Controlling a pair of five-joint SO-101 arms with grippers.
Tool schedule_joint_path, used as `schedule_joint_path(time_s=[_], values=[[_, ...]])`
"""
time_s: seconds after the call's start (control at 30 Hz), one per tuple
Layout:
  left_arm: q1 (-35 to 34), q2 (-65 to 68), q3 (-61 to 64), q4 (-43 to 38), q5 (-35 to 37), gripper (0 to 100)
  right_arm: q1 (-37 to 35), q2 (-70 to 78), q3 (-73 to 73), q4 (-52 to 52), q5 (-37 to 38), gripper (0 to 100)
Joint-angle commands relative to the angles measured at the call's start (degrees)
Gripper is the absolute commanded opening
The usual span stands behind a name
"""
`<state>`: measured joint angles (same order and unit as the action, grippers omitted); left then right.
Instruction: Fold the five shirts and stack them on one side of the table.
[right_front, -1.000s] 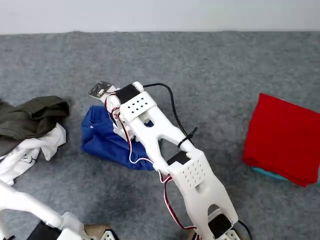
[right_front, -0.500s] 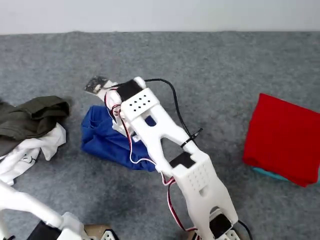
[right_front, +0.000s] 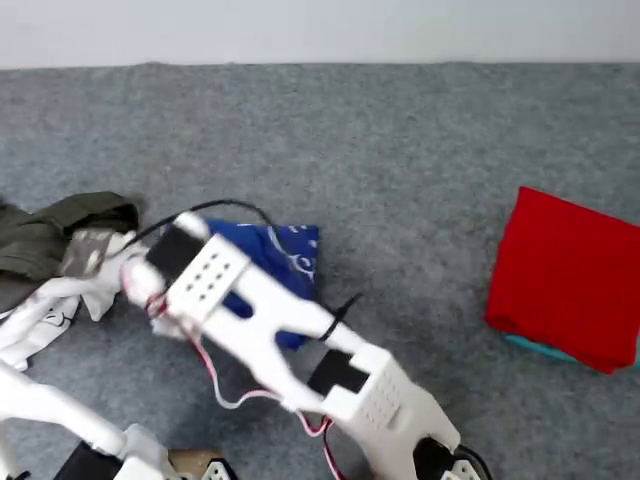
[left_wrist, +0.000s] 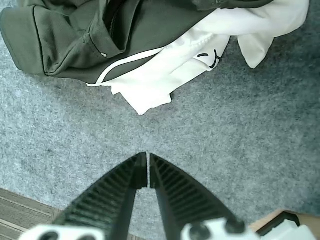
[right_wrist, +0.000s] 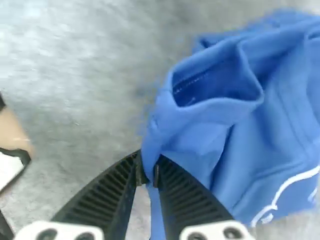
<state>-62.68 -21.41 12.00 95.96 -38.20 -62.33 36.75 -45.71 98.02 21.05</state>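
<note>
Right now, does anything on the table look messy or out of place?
Yes. The green shirt and white shirt lie crumpled in a heap, and the blue shirt is bunched up in the right pincer. The red shirt is folded.

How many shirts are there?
5: an olive shirt and a white shirt heaped at the left, a blue shirt mid-table, a red shirt folded at the right atop a teal shirt.
</note>
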Motion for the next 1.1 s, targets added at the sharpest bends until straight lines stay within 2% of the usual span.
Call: schedule_joint_path(time_s=[0.0, 0.13, 0.23, 0.33, 0.47, 0.5, 0.67, 0.73, 0.87, 1.07], values=[[0.44, -2.02, -0.31, -0.09, 0.00, 3, -1.98, 1.45, -0.53, -1.89, 0.09, 7.8], [0.35, -2.02, -0.31, -0.09, 0.00, 3, -0.75, 1.01, -5.19, 2.77, -4.66, 23.5], [0.35, -2.02, -0.31, -0.09, 0.00, 3, 1.80, -0.04, -7.82, 4.88, -5.98, 26.1], [0.44, -2.02, -0.31, -0.09, 0.00, 3, 5.14, -1.98, -7.82, 4.88, -5.54, 20.4], [0.44, -2.02, -0.31, -0.09, 0.00, 3, 9.36, -2.77, -7.74, 4.88, -1.23, 1.8], [0.44, -2.02, -0.31, -0.09, 0.00, 3, 10.68, -2.59, -7.65, 4.88, -0.53, 0.2], [0.44, -1.76, -0.22, -0.97, 0.00, 3, 18.33, 0.40, -6.86, 4.70, -0.26, 2.8], [0.44, -1.67, -0.22, -1.41, 0.00, 3, 19.56, 2.07, -6.86, 4.70, -0.26, 7.2], [0.44, -1.58, -0.22, -2.46, 0.00, 3, 19.38, 5.05, -6.86, 2.68, -0.35, 23.0], [0.44, -1.58, -0.22, -2.90, 0.00, 3, 17.98, 7.52, -6.86, -6.46, -0.44, 24.5]])
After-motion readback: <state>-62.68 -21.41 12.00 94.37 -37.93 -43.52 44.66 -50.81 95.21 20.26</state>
